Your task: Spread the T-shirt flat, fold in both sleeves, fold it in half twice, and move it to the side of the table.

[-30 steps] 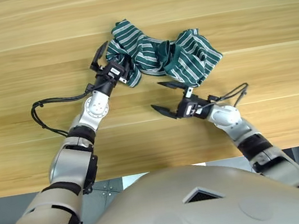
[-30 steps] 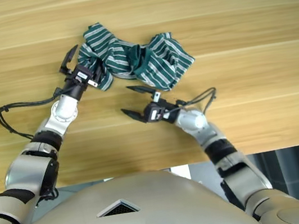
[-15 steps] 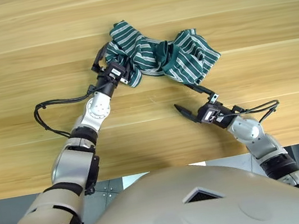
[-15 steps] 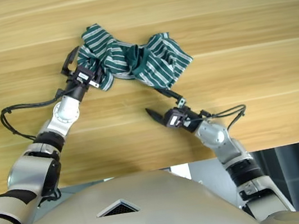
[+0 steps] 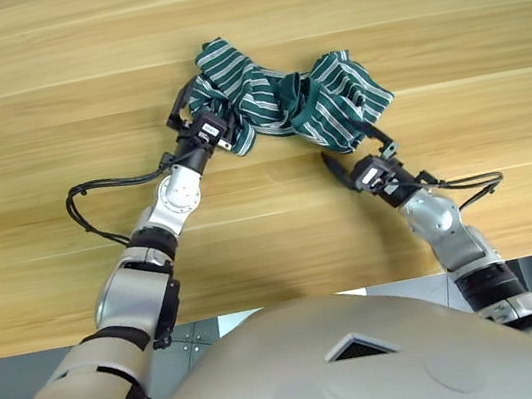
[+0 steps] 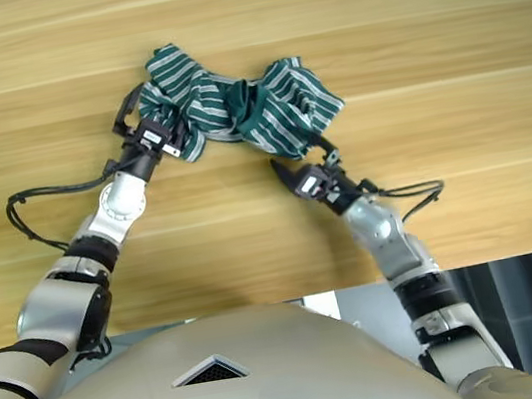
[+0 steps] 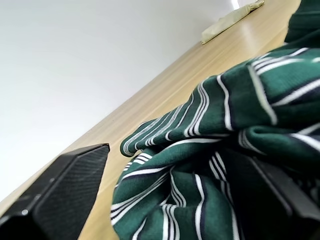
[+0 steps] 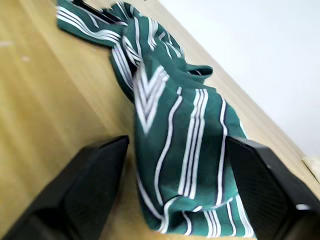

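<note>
Green-striped T-shirt [image 5: 286, 100] lies bunched at upper centre of the wooden counter [image 5: 45, 83], not yet spread flat, as the open left claw [image 5: 196, 109] and open right claw [image 5: 352, 148] straddle its ends, likely needing next to close and pull apart.

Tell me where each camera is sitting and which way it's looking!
Left eye view: on the head, looking forward and down at the T-shirt on the table; both arms show, left gripper and right gripper at the cloth.
Right eye view: the head's other eye, sharing that scene.
Left wrist view: on the left wrist, looking low into the T-shirt between its fingers.
Right wrist view: on the right wrist, facing the T-shirt's edge between its fingers.
</note>
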Robot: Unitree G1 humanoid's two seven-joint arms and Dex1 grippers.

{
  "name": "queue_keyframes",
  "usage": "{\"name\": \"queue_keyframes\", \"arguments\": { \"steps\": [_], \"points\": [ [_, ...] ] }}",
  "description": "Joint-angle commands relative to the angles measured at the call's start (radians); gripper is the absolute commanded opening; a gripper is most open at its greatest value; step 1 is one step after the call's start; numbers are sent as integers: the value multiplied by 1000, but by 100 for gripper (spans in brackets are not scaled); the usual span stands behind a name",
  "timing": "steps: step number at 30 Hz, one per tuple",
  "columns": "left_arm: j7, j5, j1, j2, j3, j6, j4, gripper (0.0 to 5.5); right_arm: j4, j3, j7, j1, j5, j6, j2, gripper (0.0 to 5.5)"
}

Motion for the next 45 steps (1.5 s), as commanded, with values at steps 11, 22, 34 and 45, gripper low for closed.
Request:
{"name": "queue_keyframes", "arguments": {
  "steps": [11,22,34,45],
  "points": [
    [0,48,45,-1,-36,42,12,411,98,-32,-59,34,-49,110,-37,360],
    [5,40,56,25,-18,43,6,411,193,-42,-104,23,-59,114,-63,203],
    [9,31,67,50,6,49,6,411,266,25,-108,4,-108,56,-72,33],
    [-65,-45,123,141,51,-179,-103,411,266,34,-182,-95,-101,-59,-64,1]
  ]
}}
